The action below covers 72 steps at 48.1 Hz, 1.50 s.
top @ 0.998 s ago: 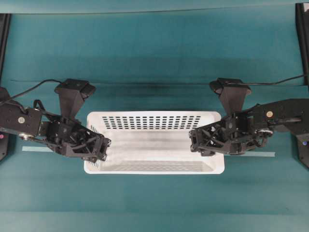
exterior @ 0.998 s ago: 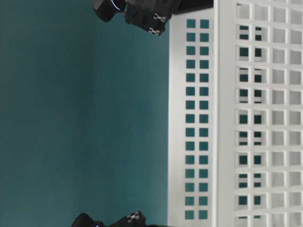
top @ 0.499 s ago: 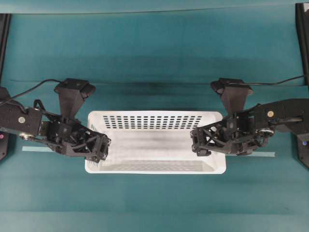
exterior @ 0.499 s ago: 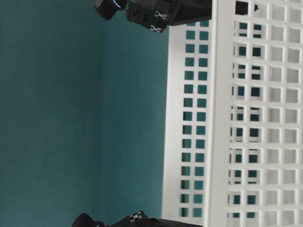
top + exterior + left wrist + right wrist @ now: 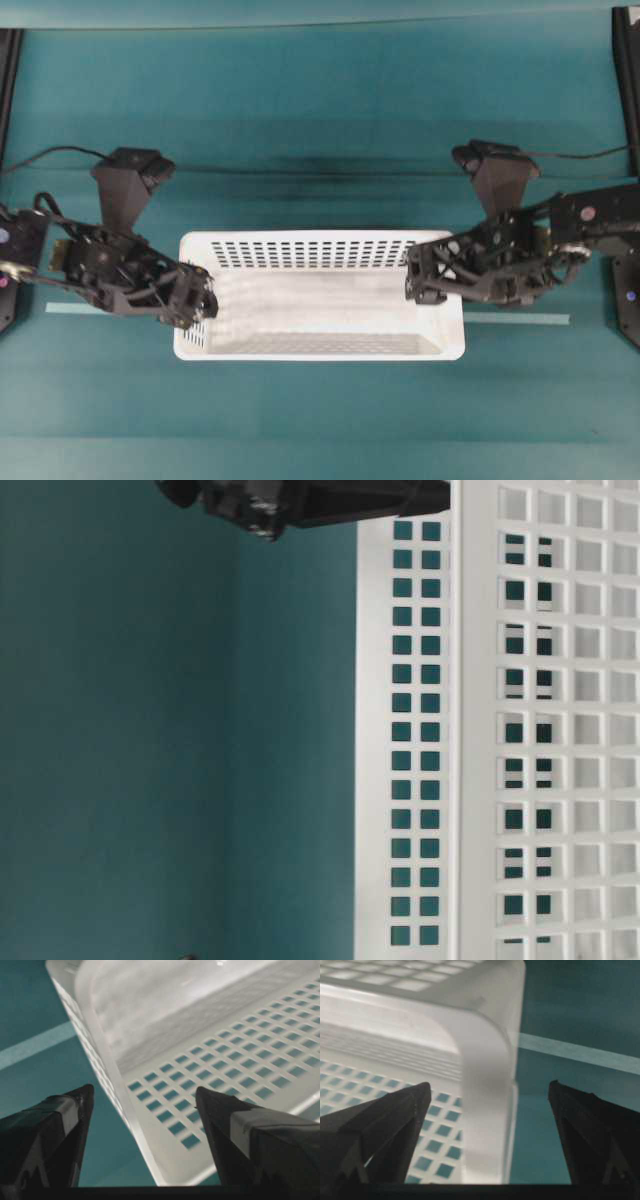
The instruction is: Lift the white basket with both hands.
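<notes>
The white basket [image 5: 320,295] lies at the middle of the teal table [image 5: 320,120], long sides running from nine to three o'clock, its floor bare. My left pincer [image 5: 203,297] sits over the basket's nine o'clock end wall and my right pincer [image 5: 418,282] over the three o'clock end wall, near the far corner.

Through my left wrist view, my left pincer [image 5: 145,1105] stands wide apart, one finger [image 5: 55,1130] outside the rim above the table, the other finger [image 5: 250,1140] inside above the slotted wall. The rim passes between them and I see a gap on both sides, no contact. My right pincer [image 5: 487,1105] is also spread wide: one finger [image 5: 385,1120] over the basket's inside, the other [image 5: 595,1130] outside over the table, with the rounded corner of the rim between and clear of both.

A pale tape strip [image 5: 520,319] runs on the table at three o'clock beside the basket and again at nine o'clock. Bare teal surface opens toward twelve and six o'clock of the basket. In the table-level view the basket's slotted wall [image 5: 540,730] fills one side, with open teal beside it.
</notes>
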Tool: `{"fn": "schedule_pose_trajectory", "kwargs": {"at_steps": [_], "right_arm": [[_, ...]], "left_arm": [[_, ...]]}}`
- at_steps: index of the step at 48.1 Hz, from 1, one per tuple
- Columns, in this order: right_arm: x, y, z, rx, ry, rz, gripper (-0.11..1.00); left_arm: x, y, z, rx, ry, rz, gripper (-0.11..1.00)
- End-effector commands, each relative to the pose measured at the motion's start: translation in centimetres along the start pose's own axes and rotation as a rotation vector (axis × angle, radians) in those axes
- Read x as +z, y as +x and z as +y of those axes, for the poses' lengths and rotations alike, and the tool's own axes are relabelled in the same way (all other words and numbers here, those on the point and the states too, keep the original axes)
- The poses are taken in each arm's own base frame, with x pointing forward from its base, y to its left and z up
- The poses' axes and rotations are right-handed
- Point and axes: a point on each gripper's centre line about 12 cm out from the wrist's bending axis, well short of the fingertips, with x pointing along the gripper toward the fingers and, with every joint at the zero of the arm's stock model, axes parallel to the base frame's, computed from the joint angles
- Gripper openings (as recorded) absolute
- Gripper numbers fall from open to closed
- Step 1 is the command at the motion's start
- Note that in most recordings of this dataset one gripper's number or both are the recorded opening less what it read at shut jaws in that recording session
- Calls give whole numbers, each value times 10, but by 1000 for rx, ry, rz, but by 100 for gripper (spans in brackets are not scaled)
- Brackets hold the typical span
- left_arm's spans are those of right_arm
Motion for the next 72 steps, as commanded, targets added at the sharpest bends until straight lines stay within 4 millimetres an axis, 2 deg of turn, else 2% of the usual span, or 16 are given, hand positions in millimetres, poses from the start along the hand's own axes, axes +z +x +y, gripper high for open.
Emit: {"fn": "schedule_pose_trajectory", "kwargs": {"at_steps": [1,10,18,27,37,42,55,72], "right_arm": [[6,-16,9,62,-11,-25,97],[14,-63,22,210,-50,-90,97],[15,-101,25,340,-107,-141,97],[10,-121,19,491,-179,-171,97],[-3,-146,16,677,-358,-228,96],[-8,-156,15,728,-459,-265,96],[-14,-173,13,803,-729,-394,96],[-17,-204,1,877,-1070,-655,96]], "left_arm": [[3,-20,-8,-70,5,-18,83],[4,-62,-12,-203,20,-48,83],[5,-99,-9,-317,49,-81,83],[4,-138,2,-441,102,-127,83],[3,-181,6,-577,209,-202,83],[3,-188,7,-597,278,-231,83],[4,-192,2,-627,463,-315,83],[5,-198,-6,-656,794,-485,83]]}}
